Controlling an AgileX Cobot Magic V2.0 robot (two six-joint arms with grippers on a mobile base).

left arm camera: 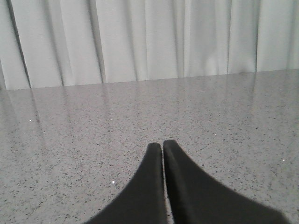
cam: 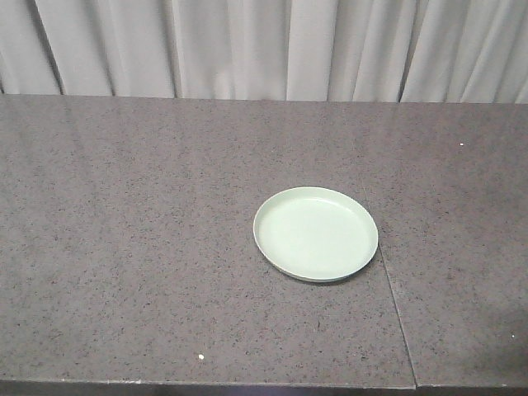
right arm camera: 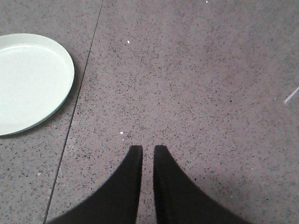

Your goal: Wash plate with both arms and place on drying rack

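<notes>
1. Front view: the plate (cam: pixel 315 233) sits flat and right side up on the grey speckled countertop (cam: pixel 124 247), a bit right of centre and closer to the near edge than to the back. Its right rim is right up against a thin seam (cam: pixel 394 313) in the stone. It's pale mint green and looks bare inside. A white pleated curtain (cam: pixel 247 49) hangs behind the counter. Neither arm shows up in this view.

2. Left wrist view: the left gripper (left arm camera: pixel 161 145) is clenched, with its two black fingers (left arm camera: pixel 145 186) pressed together so only a hairline shows between them, and nothing is in there. It's low over bare counter and points toward the curtain. The plate isn't in this shot.

3. Right wrist view: the right gripper (right arm camera: pixel 148 149) has its fingers pulled nearly together, leaving just a thin slit with counter showing through, so it's holding nothing. It looks down at the stone. The plate (right arm camera: pixel 28 81) is off to the upper left, partly cut off by the frame edge. It lies on the far side of the seam (right arm camera: pixel 79 107) and well apart from the fingertips. There's a thin pale streak (right arm camera: pixel 292 94) at the right edge, and I can't tell what it is.
</notes>
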